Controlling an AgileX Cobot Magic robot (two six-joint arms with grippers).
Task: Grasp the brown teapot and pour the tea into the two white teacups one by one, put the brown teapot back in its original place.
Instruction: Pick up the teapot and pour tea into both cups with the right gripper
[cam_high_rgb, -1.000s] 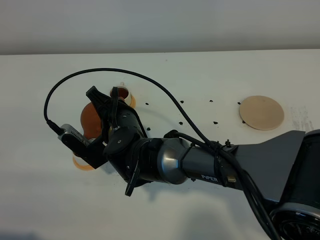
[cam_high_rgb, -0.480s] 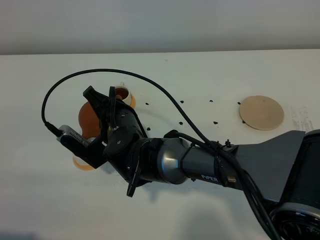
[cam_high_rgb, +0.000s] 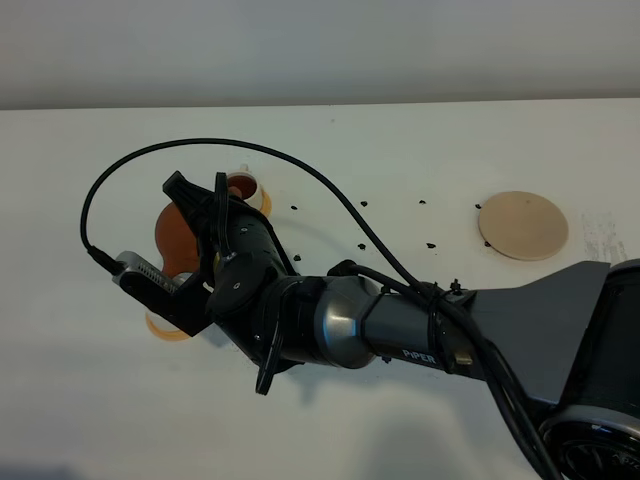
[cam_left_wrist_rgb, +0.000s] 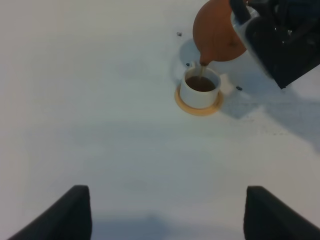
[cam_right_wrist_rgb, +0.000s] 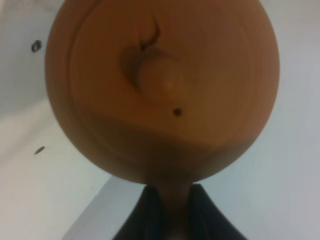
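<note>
Right arm tilting the brown teapot over a white teacup on the white table.

Largest to smallest: the exterior high view alone shows the right arm reaching across to the left, the beige coaster lying bare well apart at right, and a second teacup beside the pot. Only the left wrist view shows tea streaming from the spout into the cup on its orange saucer, and the left gripper hanging with jaws spread, holding nothing. The right wrist view alone shows the right gripper clamped on the pot's handle, below the knobbed lid.
</note>
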